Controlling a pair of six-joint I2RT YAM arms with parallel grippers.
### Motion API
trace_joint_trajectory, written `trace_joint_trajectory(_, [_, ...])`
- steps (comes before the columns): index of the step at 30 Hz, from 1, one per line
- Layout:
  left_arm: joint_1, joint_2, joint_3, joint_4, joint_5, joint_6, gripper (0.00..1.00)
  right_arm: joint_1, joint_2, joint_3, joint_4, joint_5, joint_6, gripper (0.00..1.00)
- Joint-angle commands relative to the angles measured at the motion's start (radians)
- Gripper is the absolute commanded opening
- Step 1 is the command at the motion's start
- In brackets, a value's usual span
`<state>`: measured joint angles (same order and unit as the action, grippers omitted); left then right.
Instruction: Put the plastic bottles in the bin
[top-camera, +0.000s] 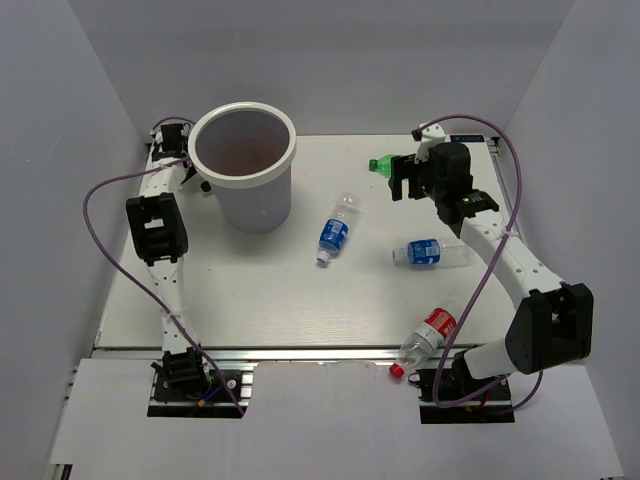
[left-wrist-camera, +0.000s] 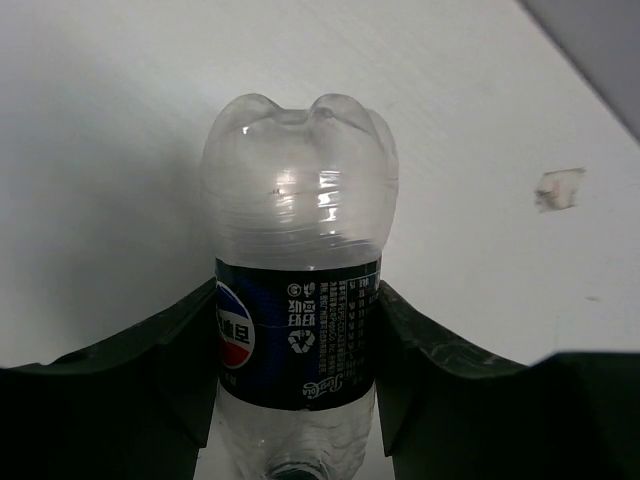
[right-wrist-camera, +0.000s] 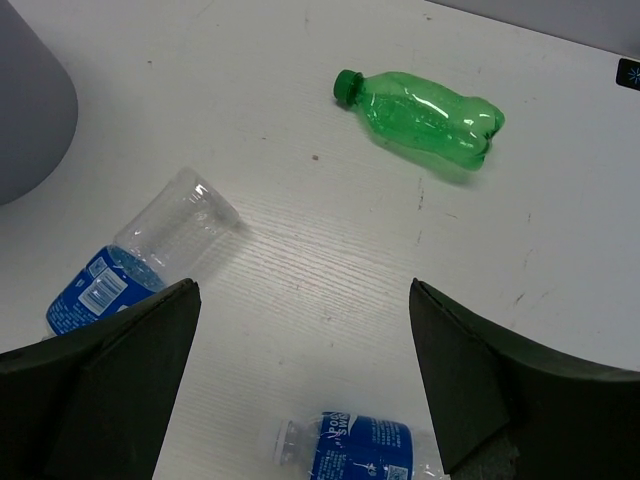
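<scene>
Left claw (left-wrist-camera: 297, 350) clamped a blue-labelled bottle (left-wrist-camera: 300, 190) by the ten-o'clock bin (top-camera: 255, 205); inside it, a reddish blur; right claw (right-wrist-camera: 305, 320) gaped.

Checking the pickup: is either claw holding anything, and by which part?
The left claw grips a clear Pepsi bottle around its dark label band; the right claw holds nothing.

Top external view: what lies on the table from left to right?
The bin → middle blue-label bottle → green bottle → right blue-label bottle. The red-label bottle overlaps the last two sideways, so it is left out.
</scene>
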<state>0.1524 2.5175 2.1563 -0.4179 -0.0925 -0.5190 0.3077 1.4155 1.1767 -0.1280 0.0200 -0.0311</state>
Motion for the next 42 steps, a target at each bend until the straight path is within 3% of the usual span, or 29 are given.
trace_joint_trajectory(1, [0.007,-0.247,-0.062,-0.053,-0.165,0.028,0.46,-0.005,-0.041,0.012,0.033,-0.008,0.017,0.89])
trace_joint_trajectory(7, [0.007,-0.537,-0.196,-0.076,-0.352,0.004,0.45,-0.005,-0.104,-0.072,0.045,-0.011,0.052,0.89])
trace_joint_trajectory(10, [0.007,-0.696,-0.266,-0.050,-0.349,0.017,0.45,-0.005,-0.151,-0.138,0.060,-0.011,0.085,0.89])
trace_joint_trajectory(13, [0.006,-0.846,-0.312,0.008,-0.186,0.059,0.47,-0.005,-0.217,-0.205,0.108,-0.044,0.135,0.89])
trace_joint_trajectory(17, [-0.060,-0.934,-0.363,0.129,0.034,0.108,0.47,-0.005,-0.248,-0.255,0.117,-0.091,0.171,0.89])
trace_joint_trajectory(21, [-0.187,-0.909,-0.331,0.150,0.082,0.218,0.51,-0.005,-0.244,-0.272,0.107,-0.143,0.174,0.89])
trace_joint_trajectory(27, [-0.257,-0.807,-0.256,0.085,0.091,0.249,0.57,-0.005,-0.247,-0.272,0.082,-0.134,0.191,0.89])
trace_joint_trajectory(33, [-0.284,-0.796,-0.288,0.047,0.091,0.261,0.78,-0.005,-0.240,-0.278,0.088,-0.173,0.191,0.89])
trace_joint_trajectory(34, [-0.286,-0.802,-0.288,0.041,0.091,0.261,0.85,-0.004,-0.237,-0.276,0.087,-0.181,0.191,0.89])
trace_joint_trajectory(35, [-0.289,-0.807,-0.288,0.036,0.092,0.261,0.98,-0.004,-0.233,-0.270,0.087,-0.196,0.192,0.89])
trace_joint_trajectory(42, [-0.289,-0.865,-0.279,0.031,-0.009,0.243,0.98,0.070,-0.190,-0.261,0.150,-0.187,0.244,0.89])
